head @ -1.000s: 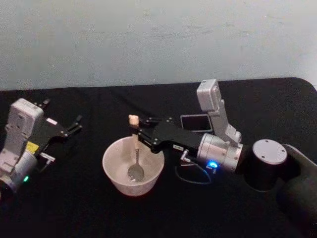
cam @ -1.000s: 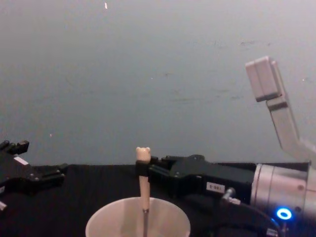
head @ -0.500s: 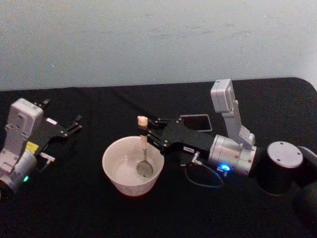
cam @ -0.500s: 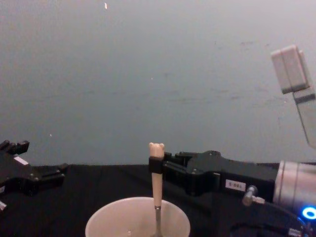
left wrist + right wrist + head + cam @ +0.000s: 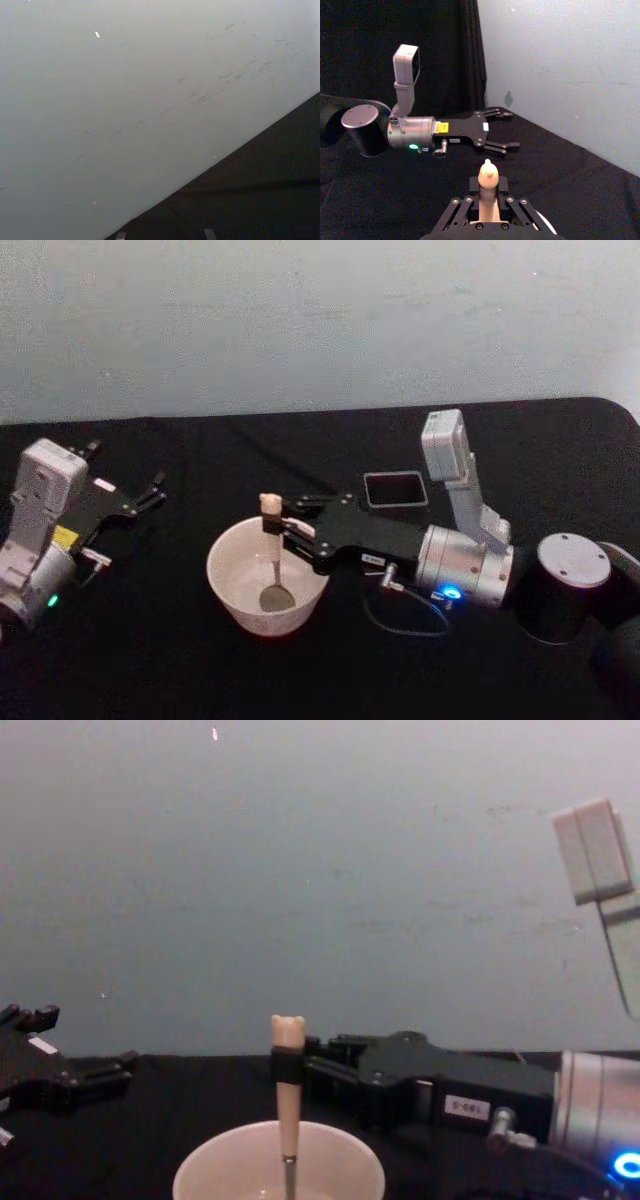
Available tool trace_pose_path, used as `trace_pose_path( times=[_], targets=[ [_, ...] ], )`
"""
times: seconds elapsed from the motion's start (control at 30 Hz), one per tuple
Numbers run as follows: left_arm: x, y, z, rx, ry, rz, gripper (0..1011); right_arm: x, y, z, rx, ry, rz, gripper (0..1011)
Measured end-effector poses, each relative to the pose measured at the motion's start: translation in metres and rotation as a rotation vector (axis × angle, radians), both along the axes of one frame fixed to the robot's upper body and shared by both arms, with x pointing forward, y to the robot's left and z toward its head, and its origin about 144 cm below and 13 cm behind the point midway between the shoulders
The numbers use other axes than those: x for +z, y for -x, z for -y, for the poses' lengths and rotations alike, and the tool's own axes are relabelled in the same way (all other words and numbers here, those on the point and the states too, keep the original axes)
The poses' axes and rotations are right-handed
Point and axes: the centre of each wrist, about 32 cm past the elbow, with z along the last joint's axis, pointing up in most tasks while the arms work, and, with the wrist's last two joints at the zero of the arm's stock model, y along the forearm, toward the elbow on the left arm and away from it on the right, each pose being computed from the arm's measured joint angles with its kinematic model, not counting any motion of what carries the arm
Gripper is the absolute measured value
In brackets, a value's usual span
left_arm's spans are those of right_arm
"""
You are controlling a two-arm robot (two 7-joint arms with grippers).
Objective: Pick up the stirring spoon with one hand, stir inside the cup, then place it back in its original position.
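Two arms over the black counter (image 5: pixel 180 670). At work, the right pincer (image 5: pixel 282 525), reaching in from the right and clamped on the beige handle of the stirring spoon (image 5: pixel 272 558) just below the bear head. Spoon upright, metal bowl down inside the cup (image 5: pixel 228 602), near its middle. Well off to the left, the left pincer (image 5: pixel 153 492), fingers spread, holding nothing. Behind the right arm, a dark square holder (image 5: pixel 395 489).

Black boxy right gripper (image 5: pixel 278 524) (small white label (image 5: pixel 372 558)), silver cylindrical wrist (image 5: pixel 462 565), blue light (image 5: pixel 448 592)
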Motion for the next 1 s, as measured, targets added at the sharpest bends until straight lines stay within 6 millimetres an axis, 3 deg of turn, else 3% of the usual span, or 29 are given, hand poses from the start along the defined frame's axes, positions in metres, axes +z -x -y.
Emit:
trace_pose_path(
  times=[0.53,1.0],
  targets=[
    [0.0,0.0,0.0,0.0,0.0,0.0,1001,-0.002,-0.02,-0.021,-0.024,0.002,0.03,205],
    [0.0,0.0,0.0,0.0,0.0,0.0,1001,-0.001,-0.03,-0.013,-0.097,0.02,0.044,205]
  ],
)
